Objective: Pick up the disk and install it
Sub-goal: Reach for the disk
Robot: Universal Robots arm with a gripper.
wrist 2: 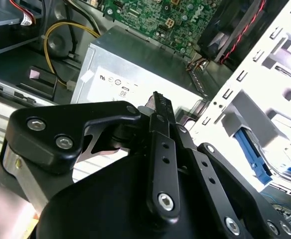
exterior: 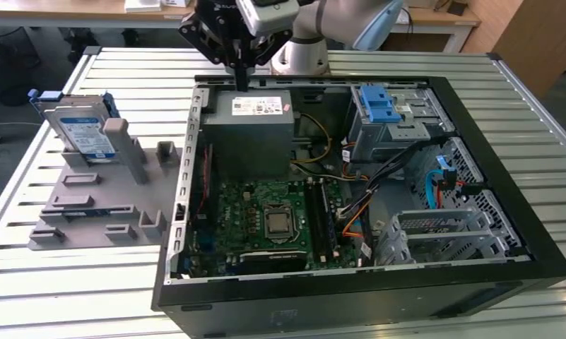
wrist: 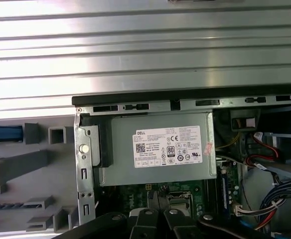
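Silver-grey disk [exterior: 83,131] on grey fixture [exterior: 94,205] — well apart from closed gripper [exterior: 238,81]

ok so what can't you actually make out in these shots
1. Disk: exterior view, one edge and its base are hidden by the grey fixture post.
2. Drive cage: exterior view, the blue latch covers it, so whether its slot is free is unseen.
3. Gripper: second wrist view, its own body blocks what lies below it.
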